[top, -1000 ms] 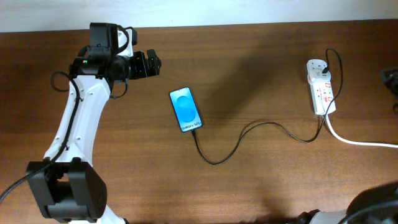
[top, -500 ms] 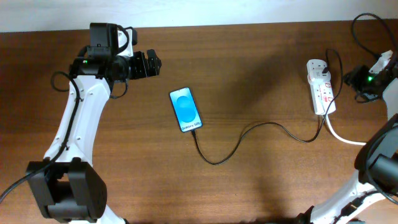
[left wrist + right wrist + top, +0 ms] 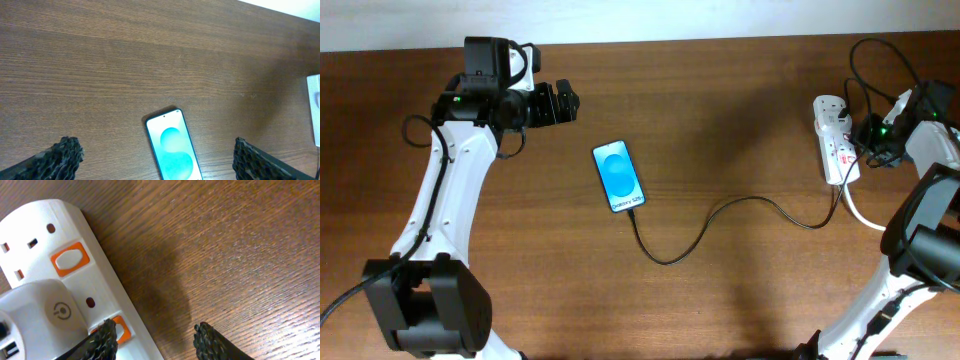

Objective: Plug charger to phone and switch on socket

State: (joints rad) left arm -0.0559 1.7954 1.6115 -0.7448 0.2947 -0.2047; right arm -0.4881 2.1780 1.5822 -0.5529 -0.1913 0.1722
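Note:
The phone (image 3: 619, 176) lies flat mid-table, blue screen up; it also shows in the left wrist view (image 3: 173, 150). The charger (image 3: 720, 212), a thin black cable, runs from the phone's near end in a curl to the socket (image 3: 837, 140), a white strip at the far right. My left gripper (image 3: 556, 103) is open and empty, up left of the phone; in its wrist view (image 3: 155, 150) the fingers stand wide apart. My right gripper (image 3: 863, 138) is open at the socket's right side. In the right wrist view (image 3: 155, 337) its left finger (image 3: 103, 339) rests by an orange-red switch (image 3: 123, 330); the other finger is over bare wood.
A white adapter block (image 3: 42, 312) sits plugged in the socket (image 3: 100, 280), with a second orange-red switch (image 3: 70, 258) beyond it. A thick white cord (image 3: 900, 228) leaves the socket toward the right edge. The socket's end shows at the left wrist view's edge (image 3: 315, 107).
My right arm has come in from the right edge and moved left to the socket. The left arm, phone and cable have not moved.

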